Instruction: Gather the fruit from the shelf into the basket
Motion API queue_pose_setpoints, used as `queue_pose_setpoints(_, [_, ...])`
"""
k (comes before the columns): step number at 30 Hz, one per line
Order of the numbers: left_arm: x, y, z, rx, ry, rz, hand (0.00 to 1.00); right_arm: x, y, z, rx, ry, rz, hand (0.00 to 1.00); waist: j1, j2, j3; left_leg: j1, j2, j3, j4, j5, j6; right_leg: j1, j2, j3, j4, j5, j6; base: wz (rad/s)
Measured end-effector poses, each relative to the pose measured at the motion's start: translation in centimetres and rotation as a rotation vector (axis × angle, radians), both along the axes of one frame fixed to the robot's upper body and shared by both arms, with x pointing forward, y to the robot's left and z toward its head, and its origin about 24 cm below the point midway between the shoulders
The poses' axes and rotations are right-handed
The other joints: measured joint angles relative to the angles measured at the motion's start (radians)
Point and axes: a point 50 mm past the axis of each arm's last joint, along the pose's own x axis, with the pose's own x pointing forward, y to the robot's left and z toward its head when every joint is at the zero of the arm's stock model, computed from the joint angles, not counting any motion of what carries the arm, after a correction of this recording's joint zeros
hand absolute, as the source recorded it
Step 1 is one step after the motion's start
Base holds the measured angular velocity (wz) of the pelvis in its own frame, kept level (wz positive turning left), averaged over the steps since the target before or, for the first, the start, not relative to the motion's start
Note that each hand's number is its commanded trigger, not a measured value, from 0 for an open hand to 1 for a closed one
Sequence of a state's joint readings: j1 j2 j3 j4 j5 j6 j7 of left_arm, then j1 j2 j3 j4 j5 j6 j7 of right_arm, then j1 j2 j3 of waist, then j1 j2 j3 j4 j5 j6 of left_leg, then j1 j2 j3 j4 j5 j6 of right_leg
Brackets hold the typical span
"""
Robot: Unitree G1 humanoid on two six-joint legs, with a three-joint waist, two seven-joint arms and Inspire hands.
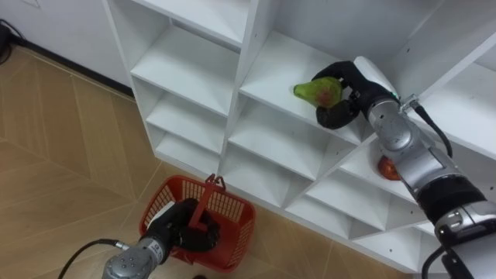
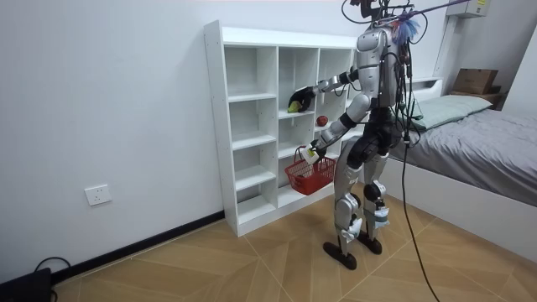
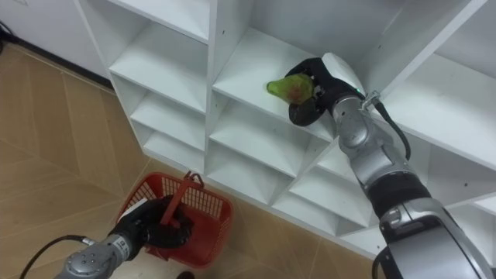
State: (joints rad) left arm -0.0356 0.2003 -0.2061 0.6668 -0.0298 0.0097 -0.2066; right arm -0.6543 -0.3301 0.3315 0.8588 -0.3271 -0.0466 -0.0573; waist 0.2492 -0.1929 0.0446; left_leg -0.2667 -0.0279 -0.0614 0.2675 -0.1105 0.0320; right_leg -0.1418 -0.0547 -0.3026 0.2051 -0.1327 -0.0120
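Green pear-shaped fruit with a reddish blush [image 1: 316, 91] sits in the grasp of the right robot hand [image 1: 350, 107], whose black fingers are curled round its wide end while the narrow end points toward the robot's left. The fruit is at the front edge of a compartment in the tall white wooden shelf unit [image 1: 194, 70], in the middle column (whether it touches the shelf board or is just clear of it cannot be told). The right arm reaches in from the right side, raised to about chest height in the room view.

One compartment lower and to the right lies a round red fruit [image 1: 387, 167], partly hidden behind the right forearm.

The left robot hand [image 1: 180, 226] is low, clenched round the upright handle of a red plastic mesh basket [image 1: 236, 208]. The basket hangs off the wooden herringbone floor [image 1: 54, 139], just in front of the lowest shelves, and what lies inside it is hidden by the hand.

The robot stands upright facing the shelf unit, with a grey bed [image 2: 478, 143] behind it and a white wall [image 2: 109, 101] on the room view's left.
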Motion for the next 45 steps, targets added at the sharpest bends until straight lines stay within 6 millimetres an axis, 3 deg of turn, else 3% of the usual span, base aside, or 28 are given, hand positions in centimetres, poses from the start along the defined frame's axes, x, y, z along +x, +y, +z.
queue_pose_setpoints(11, [-0.1,-0.4,-0.1,0.005,0.007,-0.032,1.0,-0.2,0.1,-0.2,0.006,-0.018,-0.01,1.0,-0.004,0.003,0.002,0.002,0.0,0.001,0.0,0.0,0.0,0.004,0.0,0.0,0.0,0.0,0.0,0.0])
queue_pose_setpoints(17, [-0.4,-0.3,-0.5,0.019,0.027,-0.037,1.0,-0.9,1.3,0.0,0.035,-0.043,0.051,1.0,-0.027,0.006,0.0014,0.001,0.0,0.003,0.001,-0.001,0.001,0.003,0.0,0.001,-0.002,0.0,0.0,0.0])
queue_pose_setpoints(20, [-0.2,-0.5,-0.4,0.014,0.022,-0.038,1.0,-1.5,1.9,0.1,0.028,-0.061,0.089,1.0,-0.045,0.022,-0.0008,0.001,0.0,0.006,0.003,-0.002,0.002,0.002,-0.001,0.002,-0.001,0.0,0.001,0.0])
queue_pose_setpoints(25, [0.4,-1.4,-0.1,-0.006,-0.011,-0.027,1.0,-2.9,3.0,-0.4,0.054,-0.062,0.164,1.0,-0.061,0.054,-0.0112,0.011,0.003,0.024,-0.002,-0.002,0.002,0.002,-0.001,0.02,0.001,0.0,0.001,-0.1])
queue_pose_setpoints(32, [0.7,-2.0,0.1,-0.034,-0.025,-0.016,1.0,-4.0,4.5,0.0,0.099,-0.086,0.227,1.0,-0.085,0.06,-0.0134,0.036,0.014,0.05,-0.016,-0.001,0.001,0.006,-0.002,0.042,0.004,0.002,-0.002,-0.14])
queue_pose_setpoints(37, [0.7,-2.4,0.0,-0.043,-0.023,-0.003,1.0,-4.9,5.9,0.7,0.146,-0.112,0.286,1.0,-0.118,0.076,-0.0168,0.051,0.019,0.078,-0.025,-0.002,0.001,0.005,0.0,0.06,0.013,0.003,-0.003,-0.13])
queue_pose_setpoints(45, [0.6,-2.9,-0.1,-0.06,-0.024,0.003,1.0,-6.8,6.0,0.1,0.181,-0.088,0.318,1.0,-0.144,0.094,-0.0169,0.063,0.025,0.101,-0.026,-0.004,0.001,0.004,0.001,0.08,0.017,0.005,-0.005,-0.09])
